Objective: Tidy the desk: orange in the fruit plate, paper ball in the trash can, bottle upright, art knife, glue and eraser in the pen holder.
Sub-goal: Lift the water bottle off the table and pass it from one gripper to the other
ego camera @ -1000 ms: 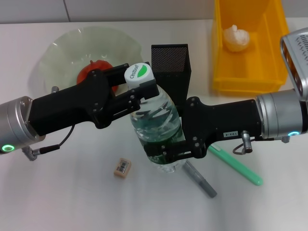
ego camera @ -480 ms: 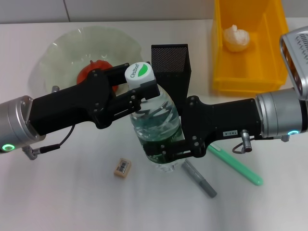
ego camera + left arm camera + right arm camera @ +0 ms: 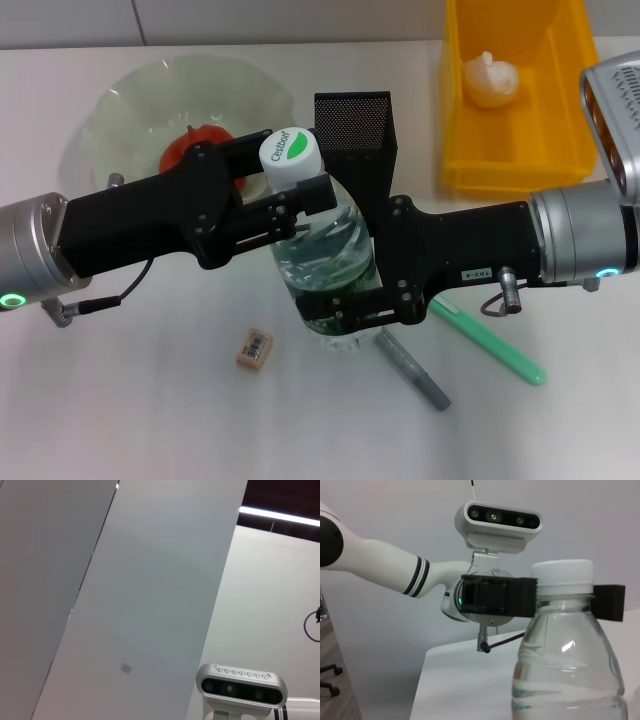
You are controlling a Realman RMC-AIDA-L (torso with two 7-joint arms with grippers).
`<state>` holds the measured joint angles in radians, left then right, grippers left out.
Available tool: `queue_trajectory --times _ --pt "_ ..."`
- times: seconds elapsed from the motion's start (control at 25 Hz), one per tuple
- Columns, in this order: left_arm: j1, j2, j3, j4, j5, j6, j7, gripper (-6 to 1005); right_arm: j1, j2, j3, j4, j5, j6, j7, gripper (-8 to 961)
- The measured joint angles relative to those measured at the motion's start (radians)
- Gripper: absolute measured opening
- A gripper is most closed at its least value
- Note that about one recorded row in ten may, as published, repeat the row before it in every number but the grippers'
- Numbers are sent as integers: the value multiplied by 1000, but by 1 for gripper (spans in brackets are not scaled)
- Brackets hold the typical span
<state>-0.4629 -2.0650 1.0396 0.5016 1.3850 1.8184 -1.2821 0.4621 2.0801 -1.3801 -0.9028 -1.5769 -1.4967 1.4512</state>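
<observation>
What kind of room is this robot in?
Probably an office or lab with a work desk. There is a white desk, a black mesh pen holder and an eraser on it. The right wrist view shows plain walls and what look like chair wheels on the floor.

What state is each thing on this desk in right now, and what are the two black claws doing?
bottle: upright, gripped by the right claw
left gripper: opening around the bottle's neck
right gripper: shut on the bottle near its base
orange: in the fruit plate
paper ball: in the trash can
eraser: lying loose on the desk
pen holder: upright
</observation>
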Motion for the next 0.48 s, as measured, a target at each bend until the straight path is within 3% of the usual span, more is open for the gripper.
queue_trajectory --times 0.24,0.48 --pt "0 0 -2 26 17 0 -3 529 2 0 -1 -1 0 0 0 711" --pt "-2 0 -9 27 17 -1 -3 724 3 0 -2 -1 0 1 0 711"
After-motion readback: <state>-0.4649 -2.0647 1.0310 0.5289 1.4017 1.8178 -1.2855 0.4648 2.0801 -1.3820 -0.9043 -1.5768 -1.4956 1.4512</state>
